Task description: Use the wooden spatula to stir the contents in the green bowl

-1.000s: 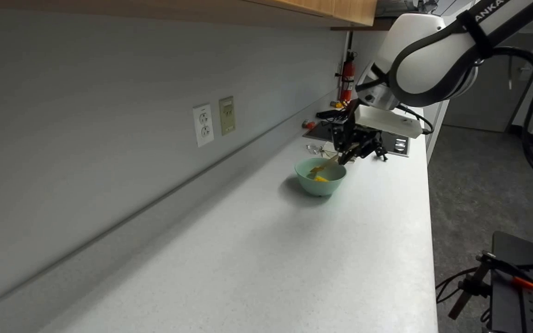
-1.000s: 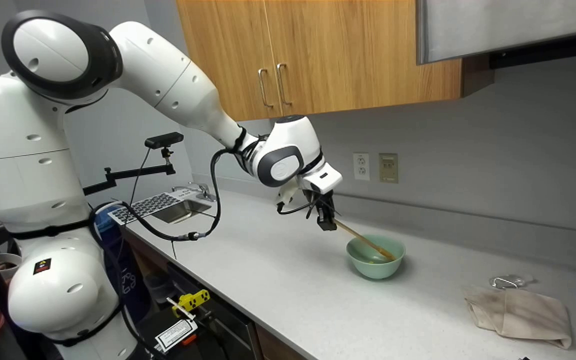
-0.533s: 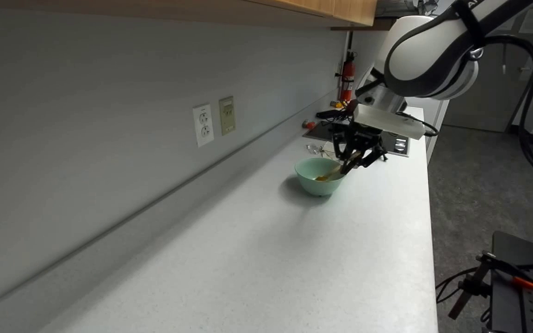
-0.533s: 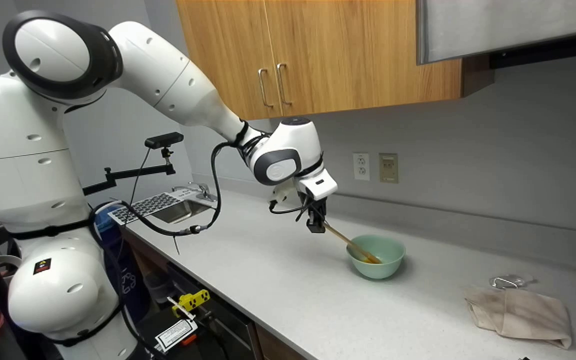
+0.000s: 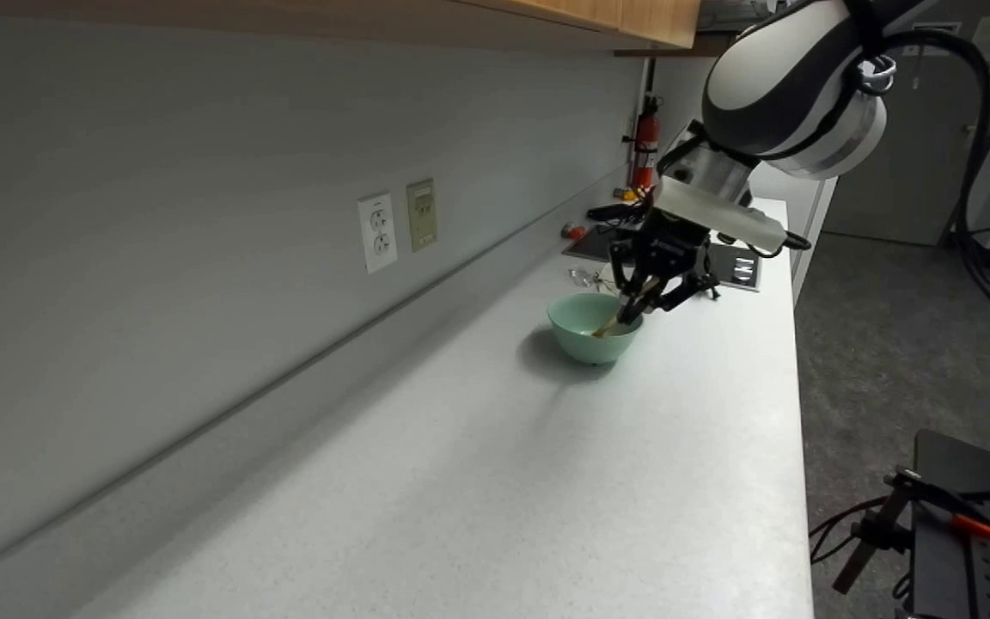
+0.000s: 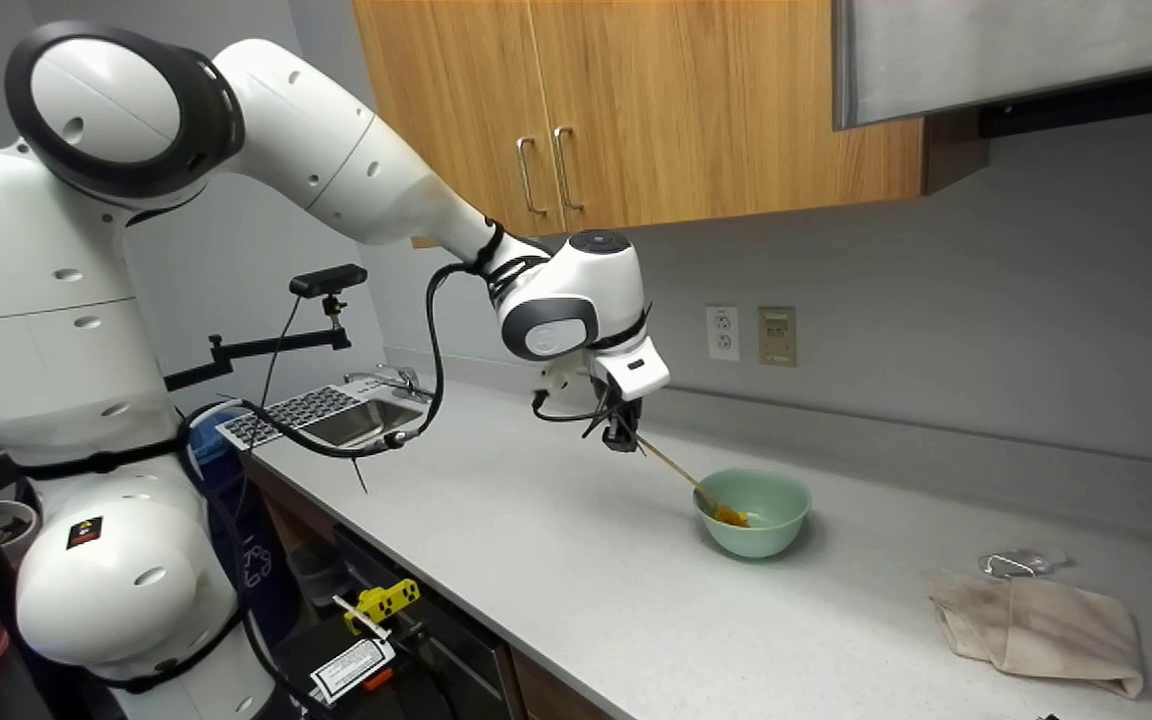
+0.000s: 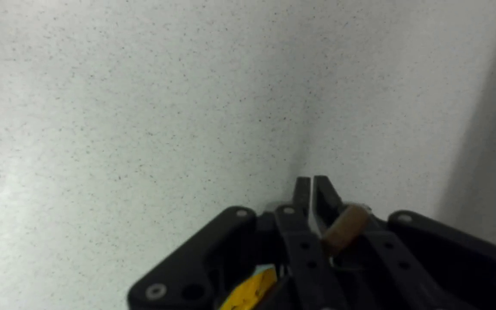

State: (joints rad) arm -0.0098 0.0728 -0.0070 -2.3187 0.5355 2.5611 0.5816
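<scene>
The arm extends over the bench and carries the tool at its lower end. The tool is narrow: its fingers clamp the handle of the spatula. In the wrist view, the brown end of the handle projects between the fingers, and a thin gap separates the fingertips.

The bowl stands upright on the bench. The tool is positioned above the bench, near the bowl, on the side toward the sink. The spatula slants down from the tool, crosses the rim, and has its lower end inside the bowl at the yellow contents. Whether the shaft touches the rim cannot be determined.

A folded cloth lies on the bench, well apart from the bowl, on the side away from the sink. A small clear object, type not identifiable, lies just beside the cloth. The cooktop is located beyond the cloth. A white outlet and a beige plate are mounted side by side on the wall, below the cabinet.
</scene>
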